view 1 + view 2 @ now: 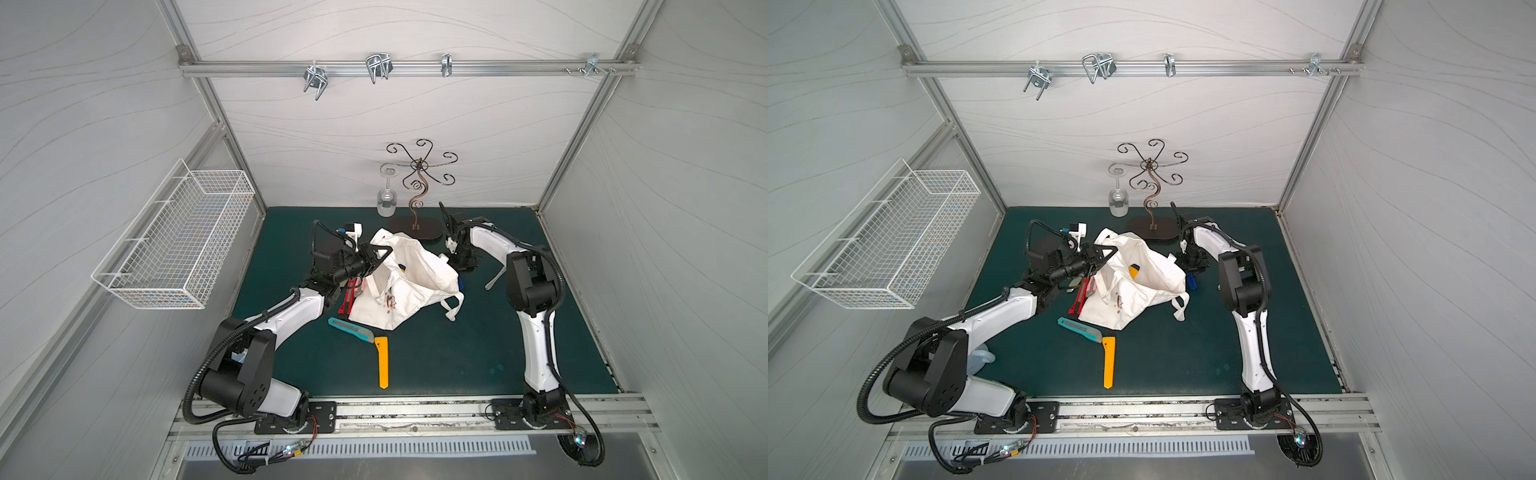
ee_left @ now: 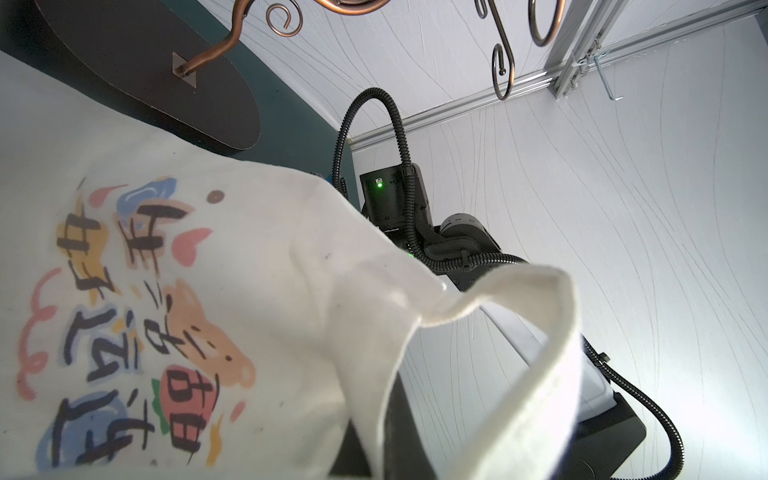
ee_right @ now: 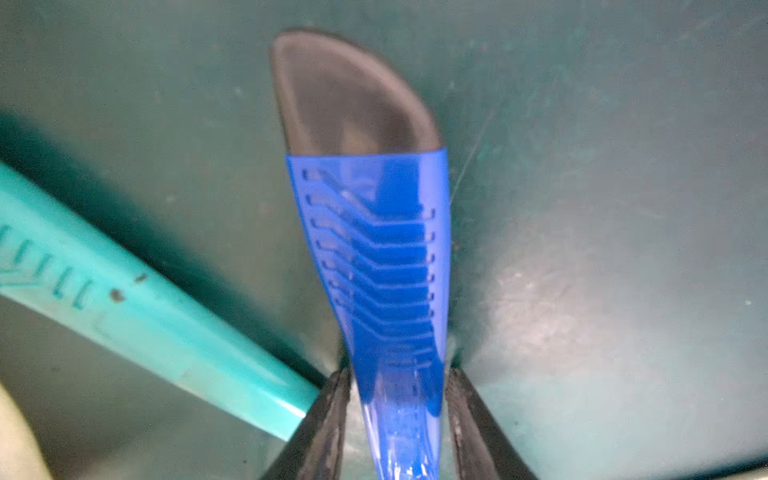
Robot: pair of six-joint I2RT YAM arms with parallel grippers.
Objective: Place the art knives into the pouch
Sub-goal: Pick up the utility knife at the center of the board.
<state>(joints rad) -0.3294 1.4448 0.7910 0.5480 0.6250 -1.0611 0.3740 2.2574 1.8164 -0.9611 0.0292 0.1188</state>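
Nearest the lens, the blue knife (image 3: 374, 257) ran out from between the jaws of my right pincer (image 3: 397, 374), which pressed on its two sides. I judged that a pinch, made low on the bench (image 1: 436, 357). In a top view the same knife (image 1: 460, 284) lay just beside the right edge of the pouch (image 1: 399, 291), not yet in it.

My left pincer (image 1: 376, 261) was pressed together on the pouch's far-left rim and held it up, so the mouth gaped toward my right arm.

To do this well I would first lift straight up. A teal handle (image 3: 145, 311) lay close against my right jaw, and a sideways drag could catch it. Then I would carry the knife over the raised cloth with its length along the mouth, and let go only once it was well inside. The left side ought to hold the rim high meanwhile.

For room, the stand (image 1: 415, 228) and its hanging glass (image 1: 385, 199) stood just behind the pouch, so I would not swing backward. A loop (image 1: 456, 305) trailed on the bench on the near side. The bench to my right held a pale handle, with the wall well apart.
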